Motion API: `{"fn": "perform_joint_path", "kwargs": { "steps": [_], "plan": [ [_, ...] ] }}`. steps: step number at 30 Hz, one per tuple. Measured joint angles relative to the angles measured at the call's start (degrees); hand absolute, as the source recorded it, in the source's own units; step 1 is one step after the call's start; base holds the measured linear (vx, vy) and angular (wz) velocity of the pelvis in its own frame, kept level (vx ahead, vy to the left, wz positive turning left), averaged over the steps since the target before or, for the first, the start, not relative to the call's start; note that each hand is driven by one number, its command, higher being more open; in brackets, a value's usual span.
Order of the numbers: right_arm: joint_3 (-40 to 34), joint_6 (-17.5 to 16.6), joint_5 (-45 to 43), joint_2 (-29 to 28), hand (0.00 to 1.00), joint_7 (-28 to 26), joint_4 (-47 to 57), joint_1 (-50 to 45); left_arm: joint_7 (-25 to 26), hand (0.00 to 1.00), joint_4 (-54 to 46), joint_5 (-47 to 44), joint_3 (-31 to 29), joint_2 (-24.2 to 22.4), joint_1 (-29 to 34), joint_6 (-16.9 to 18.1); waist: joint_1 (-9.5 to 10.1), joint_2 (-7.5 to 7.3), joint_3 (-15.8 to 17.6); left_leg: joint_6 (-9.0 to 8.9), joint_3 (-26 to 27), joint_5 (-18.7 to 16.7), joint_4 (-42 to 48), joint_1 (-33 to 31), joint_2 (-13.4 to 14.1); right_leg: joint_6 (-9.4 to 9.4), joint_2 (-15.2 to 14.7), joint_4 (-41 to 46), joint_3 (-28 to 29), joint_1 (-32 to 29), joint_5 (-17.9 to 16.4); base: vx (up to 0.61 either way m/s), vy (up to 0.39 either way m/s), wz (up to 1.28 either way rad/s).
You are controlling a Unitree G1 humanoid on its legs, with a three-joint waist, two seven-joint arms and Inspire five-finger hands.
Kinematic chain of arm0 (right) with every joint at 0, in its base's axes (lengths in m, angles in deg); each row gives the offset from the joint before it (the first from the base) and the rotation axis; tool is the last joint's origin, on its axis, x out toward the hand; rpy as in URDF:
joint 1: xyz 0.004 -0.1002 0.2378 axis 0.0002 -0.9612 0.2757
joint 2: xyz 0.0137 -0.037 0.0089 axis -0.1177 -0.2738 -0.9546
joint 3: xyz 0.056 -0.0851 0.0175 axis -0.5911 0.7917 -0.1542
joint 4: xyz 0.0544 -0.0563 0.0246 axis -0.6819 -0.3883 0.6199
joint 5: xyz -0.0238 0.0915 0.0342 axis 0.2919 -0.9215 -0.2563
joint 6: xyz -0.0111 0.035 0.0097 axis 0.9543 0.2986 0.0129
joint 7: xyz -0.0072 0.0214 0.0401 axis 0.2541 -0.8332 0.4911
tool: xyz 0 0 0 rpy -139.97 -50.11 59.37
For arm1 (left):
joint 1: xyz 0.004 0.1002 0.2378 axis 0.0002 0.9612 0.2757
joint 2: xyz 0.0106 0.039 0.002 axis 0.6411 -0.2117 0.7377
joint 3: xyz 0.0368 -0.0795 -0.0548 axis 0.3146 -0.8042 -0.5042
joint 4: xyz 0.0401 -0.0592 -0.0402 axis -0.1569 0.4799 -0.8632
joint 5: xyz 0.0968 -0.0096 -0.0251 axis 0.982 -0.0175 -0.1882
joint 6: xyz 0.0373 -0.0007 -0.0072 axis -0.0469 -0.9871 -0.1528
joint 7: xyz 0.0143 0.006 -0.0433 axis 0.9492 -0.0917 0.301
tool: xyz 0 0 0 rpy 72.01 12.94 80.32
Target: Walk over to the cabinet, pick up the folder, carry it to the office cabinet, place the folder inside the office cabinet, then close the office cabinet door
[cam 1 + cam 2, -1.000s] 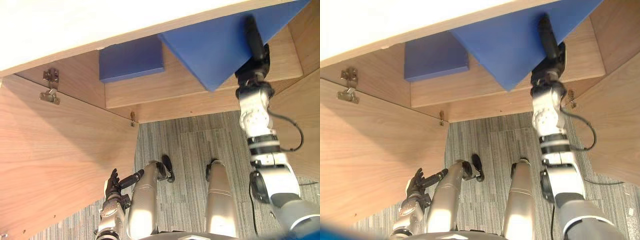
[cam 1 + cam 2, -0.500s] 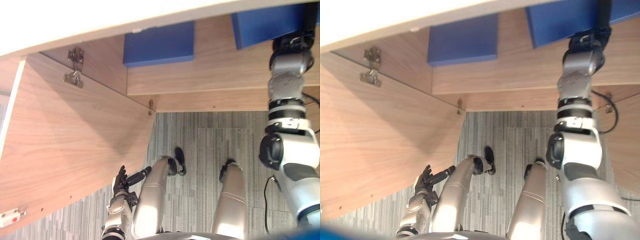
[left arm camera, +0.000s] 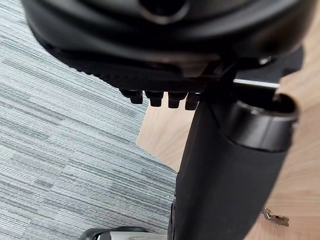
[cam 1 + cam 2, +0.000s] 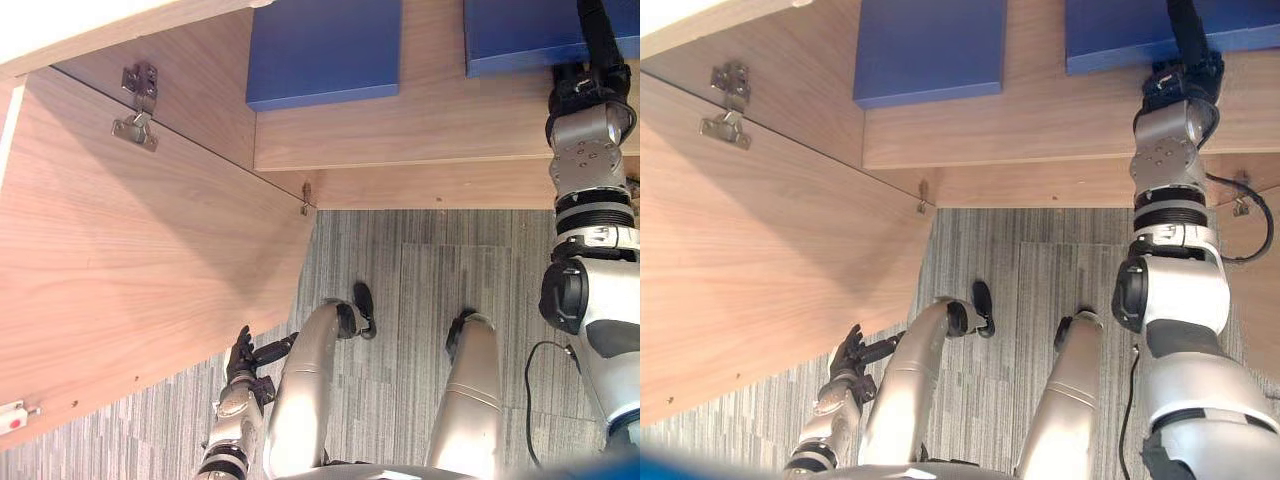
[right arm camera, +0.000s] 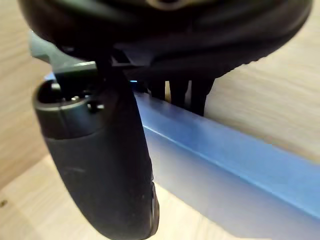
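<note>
Blue flat folder (image 4: 520,35) lies far right on the wooden cabinet shelf (image 4: 420,135), released by the right hand (image 4: 597,50), which is still open at its edge; left hand (image 4: 240,360) hangs low, fingers loose.

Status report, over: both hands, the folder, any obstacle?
Right hand open at edge of folder, flat on cabinet shelf. Left hand open, low by open door. Second folder lies beside, apart.

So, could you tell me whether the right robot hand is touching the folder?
Touching. In the right wrist view, the right robot hand is open at the folder's edge.
</note>
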Motion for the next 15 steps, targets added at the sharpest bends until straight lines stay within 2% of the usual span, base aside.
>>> {"fn": "perform_joint_path", "kwargs": {
  "steps": [4, 6, 9, 10, 13, 15],
  "plan": [
    [4.9, 3.8, 6.5, 1.4, 1.0, -2.2, -3.1, -0.3, 0.6, 1.0, 0.6, 0.0, 0.5, 0.2, 0.1, -0.5, -0.05, -0.1, 0.1, 0.08, 0.9, 0.1, -2.5, 3.0, 0.6, -0.03, 0.8, -3.8, 0.0, 3.1, 1.5, 0.06, -0.018, -0.2],
    [9.2, 7.0, 15.3, 3.0, 1.0, -4.7, -5.9, -0.8, 0.2, 1.0, 0.7, 0.5, 1.0, 0.2, 0.3, -0.5, -0.18, -0.19, 0.1, 0.09, 1.0, 0.1, -4.4, 5.4, 0.6, 0.1, 0.9, -6.6, -0.7, 5.9, 2.3, 0.11, 0.0, -0.1],
    [12.9, 9.4, 23.4, 5.5, 1.0, -9.3, -8.6, -1.6, -0.8, 1.0, 0.8, 1.1, 3.0, 1.2, 0.9, -0.5, -0.34, -0.28, 0.1, 0.09, 1.2, 0.1, -6.3, 7.7, 0.4, 0.25, 0.9, -9.4, -1.3, 8.9, 3.0, 0.1, 0.016, -0.05],
    [13.3, 9.8, 24.4, 6.0, 1.0, -10.3, -8.8, -2.1, -1.1, 1.0, 0.7, 1.2, 3.5, 1.6, 1.0, -0.5, -0.3, -0.46, 0.0, 0.08, 1.3, 0.1, -6.8, 8.3, 0.3, 0.33, 0.9, -9.9, -1.3, 9.4, 3.1, 0.08, 0.018, -0.03],
    [19.6, 10.8, 35.5, 8.5, 1.0, -17.6, -9.8, -3.9, -2.5, 1.0, 0.7, 2.5, 4.6, 2.3, 2.0, -0.6, -0.32, -1.07, -0.3, -0.01, 1.8, 0.2, -9.0, 11.4, -0.1, 0.57, 0.7, -12.6, -1.5, 12.5, 3.5, 0.11, 0.023, -0.06],
    [21.5, 10.9, 39.0, 9.2, 1.0, -20.8, -10.0, -5.0, -3.4, 1.0, 0.5, 3.3, 4.9, 2.8, 2.8, -0.6, -0.25, -1.52, -0.6, -0.16, 1.8, 0.3, -10.1, 12.9, -0.3, 0.6, 0.7, -14.0, -1.9, 14.2, 3.6, 0.11, 0.009, 0.0]
  ]
}}
